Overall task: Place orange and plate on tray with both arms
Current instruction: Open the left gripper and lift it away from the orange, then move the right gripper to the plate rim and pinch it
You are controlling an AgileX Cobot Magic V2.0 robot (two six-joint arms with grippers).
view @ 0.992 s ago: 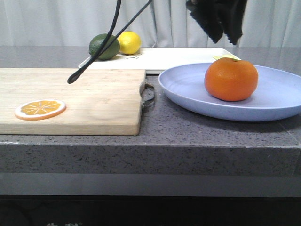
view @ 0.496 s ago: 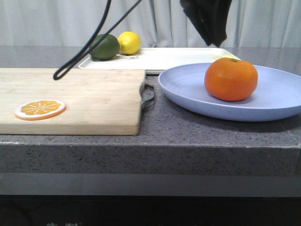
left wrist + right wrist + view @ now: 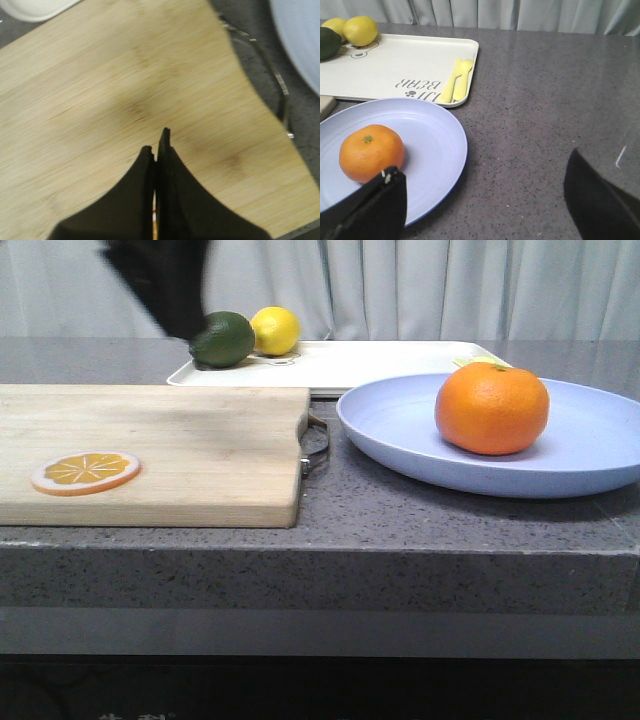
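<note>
The orange (image 3: 492,408) sits on the plate (image 3: 400,435), centre-right; I'd grip the rim level with my spread right gripper (image 3: 485,200), left gripper (image 3: 159,145) pressed together.

Orange (image 3: 371,152) on plate (image 3: 430,150); tray (image 3: 395,75) just beyond holds lemons (image 3: 360,30); right pincer (image 3: 485,200) spread wide.

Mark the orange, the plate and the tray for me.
orange (image 3: 492,408), front view, middle of its skin.
plate (image 3: 400,435), front view, bare left inner surface.
tray (image 3: 390,67), right wrist view, bare flat middle.
</note>
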